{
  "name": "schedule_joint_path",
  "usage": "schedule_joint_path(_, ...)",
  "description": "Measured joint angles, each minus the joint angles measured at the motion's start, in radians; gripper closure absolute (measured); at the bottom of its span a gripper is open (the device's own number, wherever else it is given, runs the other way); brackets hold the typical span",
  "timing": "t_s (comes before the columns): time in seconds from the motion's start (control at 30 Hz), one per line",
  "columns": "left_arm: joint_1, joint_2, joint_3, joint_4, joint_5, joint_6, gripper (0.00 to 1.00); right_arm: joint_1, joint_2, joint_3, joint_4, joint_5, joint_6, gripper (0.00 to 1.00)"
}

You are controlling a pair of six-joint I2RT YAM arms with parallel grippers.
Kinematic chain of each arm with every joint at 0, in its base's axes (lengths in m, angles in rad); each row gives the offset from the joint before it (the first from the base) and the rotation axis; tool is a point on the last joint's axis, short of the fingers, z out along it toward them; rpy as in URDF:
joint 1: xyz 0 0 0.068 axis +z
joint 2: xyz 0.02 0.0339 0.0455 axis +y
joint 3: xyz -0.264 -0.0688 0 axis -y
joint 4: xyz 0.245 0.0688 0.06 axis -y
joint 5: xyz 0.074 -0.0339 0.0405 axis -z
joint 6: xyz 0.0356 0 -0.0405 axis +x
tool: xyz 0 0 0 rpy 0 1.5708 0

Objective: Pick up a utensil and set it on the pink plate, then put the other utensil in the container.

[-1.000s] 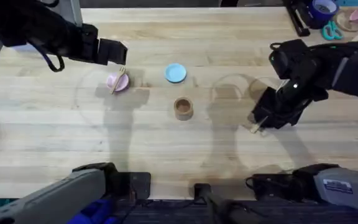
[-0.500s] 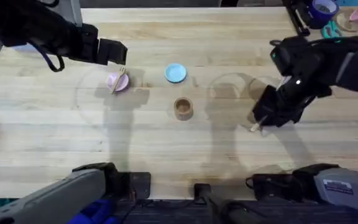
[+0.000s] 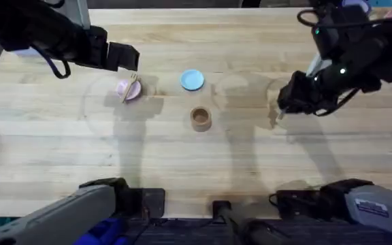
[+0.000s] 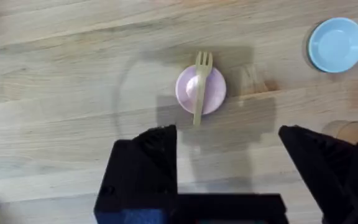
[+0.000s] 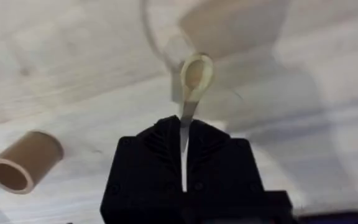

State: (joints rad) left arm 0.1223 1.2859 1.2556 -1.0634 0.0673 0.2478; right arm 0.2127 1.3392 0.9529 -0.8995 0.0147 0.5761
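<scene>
Right jaws (image 5: 183, 165) clamp the pale wooden spoon (image 5: 193, 81); left jaws (image 4: 227, 165) spread wide. Light blue round dish (image 3: 192, 79) sits beside squat wooden cup (image 3: 201, 118), mid-tabletop.

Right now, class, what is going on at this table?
The small wooden fork lies across the round pale pink plate, and the left claw hangs open above it. The right claw is shut on the pale wooden spoon, held above the table to the right of the squat wooden cup, which has nothing in it yet.
</scene>
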Motion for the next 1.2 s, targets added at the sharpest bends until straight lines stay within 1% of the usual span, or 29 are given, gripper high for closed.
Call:
schedule_joint_path(0.27, 0.0, 0.0, 0.0, 0.0, 0.0, 0.0, 0.008, 0.0, -0.001, 0.061, 0.122, -0.002, -0.186, 0.968)
schedule_joint_path(0.37, 0.0, 0.0, 0.0, 0.0, 0.0, 0.0, 0.009, 0.0, -0.007, 0.074, 0.16, -0.035, -0.269, 0.969)
schedule_joint_path(0.6, 0.0, 0.0, 0.0, 0.0, 0.0, 0.0, 0.008, 0.0, -0.016, 0.08, 0.21, -0.194, -0.421, 0.969)
schedule_joint_path(0.7, 0.0, 0.0, 0.0, 0.0, 0.0, 0.0, 0.008, 0.0, -0.016, 0.08, 0.215, -0.245, -0.489, 0.969)
schedule_joint_path(0.83, 0.0, 0.0, 0.0, 0.0, 0.0, 0.0, 0.008, 0.0, -0.016, 0.08, 0.234, -0.321, -0.613, 0.968)
schedule_joint_path(0.97, 0.0, 0.0, 0.0, 0.0, 0.0, 0.0, 0.008, 0.0, -0.016, 0.08, 0.306, -0.439, -0.752, 0.968)
schedule_joint_path(1.2, 0.0, 0.0, 0.0, 0.002, 0.0, 0.0, 0.008, 0.0, -0.016, 0.08, 0.438, -0.633, -0.887, 0.968)
